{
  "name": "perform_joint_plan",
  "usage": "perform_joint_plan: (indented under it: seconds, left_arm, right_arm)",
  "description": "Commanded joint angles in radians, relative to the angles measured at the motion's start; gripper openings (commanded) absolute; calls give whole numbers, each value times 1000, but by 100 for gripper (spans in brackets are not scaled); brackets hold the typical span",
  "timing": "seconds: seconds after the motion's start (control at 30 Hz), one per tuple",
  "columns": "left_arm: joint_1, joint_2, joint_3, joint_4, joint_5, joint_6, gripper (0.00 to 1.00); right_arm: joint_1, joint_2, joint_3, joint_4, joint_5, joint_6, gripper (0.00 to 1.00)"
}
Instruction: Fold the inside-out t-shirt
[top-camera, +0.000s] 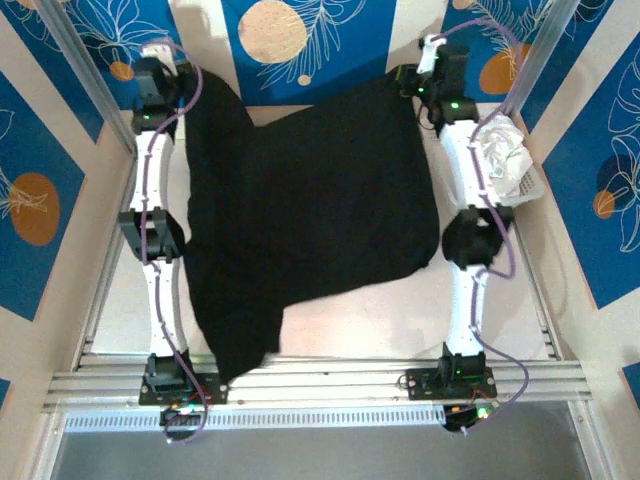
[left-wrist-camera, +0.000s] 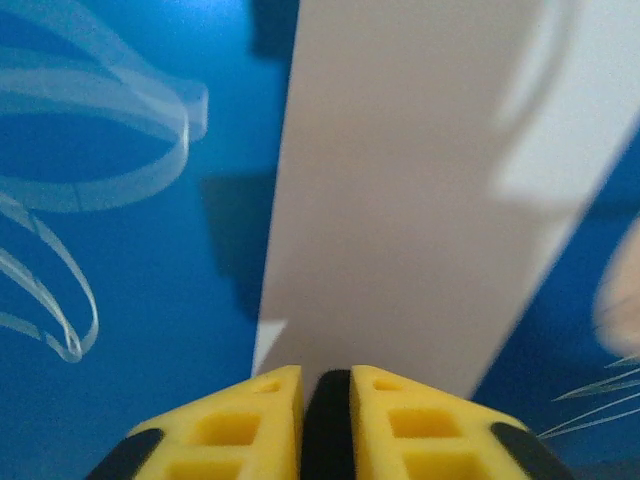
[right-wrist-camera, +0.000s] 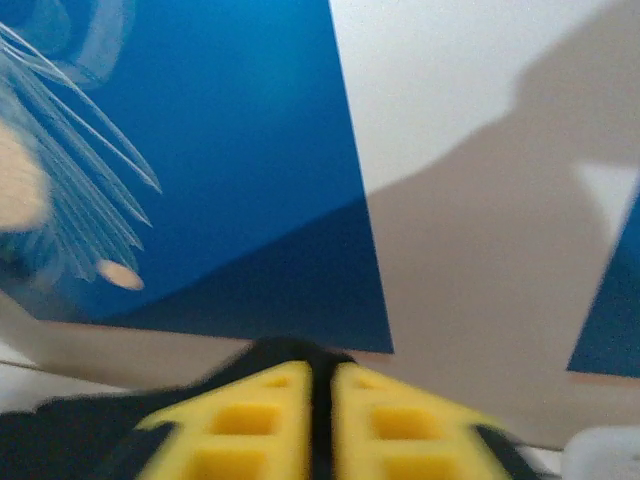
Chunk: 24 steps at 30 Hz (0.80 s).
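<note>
Garment: a black t-shirt (top-camera: 320, 200) is hanging from both grippers over the middle of the pale surface (top-camera: 350, 325), between the two arms. Its far corners are reaching toward 11 and 1 o'clock. A narrower flap is stretching toward 7 o'clock and touching the near metal rail (top-camera: 330, 375).

At 2 o'clock, a white basket (top-camera: 532, 185) is sitting just beyond the right arm (top-camera: 470, 170) and holding a crumpled white cloth (top-camera: 498, 150).

Left gripper (left-wrist-camera: 327, 378): the yellow jaws are standing close together with a dark strip between them. They are facing a blue and white wall panel (left-wrist-camera: 120, 300). Black cloth is being pinched between them.

Right gripper (right-wrist-camera: 312, 368): the jaws are showing only a thin dark seam. Black cloth is bunching around their tips and trailing toward 8 o'clock. They are clamping it.
</note>
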Motion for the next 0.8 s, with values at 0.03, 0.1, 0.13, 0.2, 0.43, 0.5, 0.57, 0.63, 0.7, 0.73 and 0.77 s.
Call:
perform_joint_plan:
  seconds: [0.03,0.1,0.13,0.2,0.43,0.5,0.57,0.63,0.7,0.73,0.77]
  left_arm:
    - [-6,-15,-48,125,-85,15,47]
    - [-7,-44,-81,83,-100,19,69]
    - [-10,-64,-106,55,-114,18,77]
    - [-15,-122,-184,13,-125,-14,85]
    - [-100,-544,-899,147,-59,-171,94]
    - [-148,-658,-1112,238,-24,-217,94]
    - [-204,-752,-1293,326,34,-260,93]
    - [-284,-820,-1465,422,67,-289,92]
    - [-371,-847,-1571,503,86,-305,92]
    - [-414,-848,-1608,535,113,-301,91]
    - [-452,-848,-1632,552,136,-298,90]
  right_arm:
    - [-17,264,478,-358,35,7,33]
    - [-28,229,424,-413,36,10,40]
    - [-32,178,332,-416,41,0,42]
    - [-29,30,54,-355,51,-12,44]
    - [-20,-462,-800,-263,108,23,50]
    - [-11,-557,-968,-294,168,36,51]
    - [-10,-650,-1138,-304,214,66,51]
    - [-13,-731,-1295,-304,199,98,51]
    - [-16,-784,-1388,-316,169,122,51]
    - [-15,-799,-1422,-329,164,132,51]
    - [-15,-810,-1445,-336,161,134,51]
